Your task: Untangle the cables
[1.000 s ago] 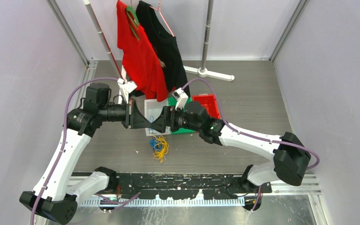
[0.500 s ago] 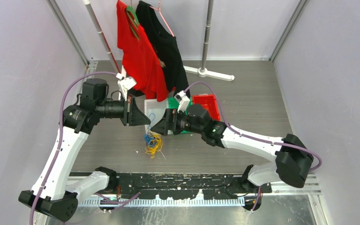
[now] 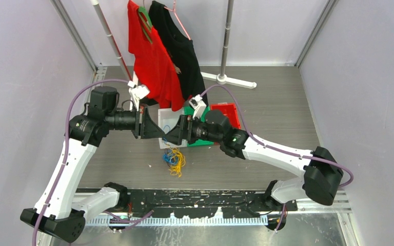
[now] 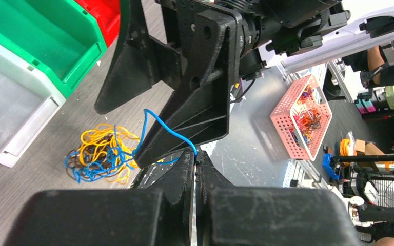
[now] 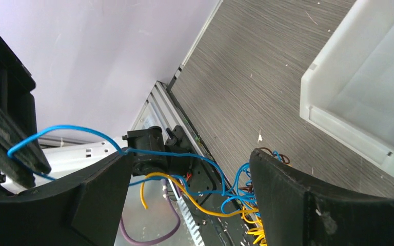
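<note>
The cables are a small bunch [image 3: 174, 159] of yellow-orange, blue and dark cords lying on the grey table below both grippers. It also shows in the left wrist view [image 4: 101, 155]. My left gripper [image 4: 197, 155] is shut on the end of one blue cord [image 4: 160, 122] that rises from the bunch. In the top view the left gripper [image 3: 160, 132] meets the right gripper [image 3: 170, 136] tip to tip. My right gripper [image 5: 191, 154] is open wide. The blue cord [image 5: 184, 154] lies across its left fingertip [image 5: 114, 166], and a yellow cord [image 5: 195, 197] hangs between the fingers.
A white bin [image 3: 165, 114], a green bin [image 3: 189, 110] and a red bin [image 3: 224, 114] stand just behind the grippers. A red shirt [image 3: 151, 61] and a black shirt [image 3: 177, 46] hang on a rack at the back. A pink basket [image 4: 302, 117] sits off the table.
The right gripper dipped toward the bunch, then rose back to meet the left gripper. The bunch slid slightly left, then back right. The left gripper stayed shut on the blue cord.
</note>
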`<state>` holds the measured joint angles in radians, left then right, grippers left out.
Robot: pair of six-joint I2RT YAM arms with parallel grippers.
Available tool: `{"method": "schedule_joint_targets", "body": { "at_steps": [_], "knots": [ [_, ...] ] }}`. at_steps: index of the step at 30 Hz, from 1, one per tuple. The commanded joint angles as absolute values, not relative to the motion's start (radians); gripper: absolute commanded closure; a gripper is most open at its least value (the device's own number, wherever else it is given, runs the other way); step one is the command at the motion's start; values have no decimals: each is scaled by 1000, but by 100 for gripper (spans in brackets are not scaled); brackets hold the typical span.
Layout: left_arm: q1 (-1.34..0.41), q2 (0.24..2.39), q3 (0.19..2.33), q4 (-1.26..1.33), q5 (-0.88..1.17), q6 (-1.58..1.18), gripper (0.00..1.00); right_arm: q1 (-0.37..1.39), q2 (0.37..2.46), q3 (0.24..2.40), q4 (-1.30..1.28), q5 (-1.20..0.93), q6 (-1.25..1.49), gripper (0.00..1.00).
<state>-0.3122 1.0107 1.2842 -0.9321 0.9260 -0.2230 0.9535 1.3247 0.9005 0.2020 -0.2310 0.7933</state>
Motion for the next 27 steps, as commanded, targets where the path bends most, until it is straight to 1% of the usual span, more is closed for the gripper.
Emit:
{"method": "schedule_joint_targets", "body": {
  "at_steps": [1,7,12,19,27],
  "knots": [
    [-315,978,1284,-895,986,-245,100,953,1346,972,285,-264,819,13],
    [-315,971,1269,-864,991,-252,100,963,1405,1007,324,-279,845,13],
    [-315,991,1299,-851,990,-257,100,1005,1476,1022,352,-267,847,13],
    [-316,1009,1360,-839,998,-271,100,1020,1540,992,397,-208,864,14],
    [-317,1021,1466,-838,1002,-286,100,1020,1560,927,385,-107,827,14]
  ]
}}
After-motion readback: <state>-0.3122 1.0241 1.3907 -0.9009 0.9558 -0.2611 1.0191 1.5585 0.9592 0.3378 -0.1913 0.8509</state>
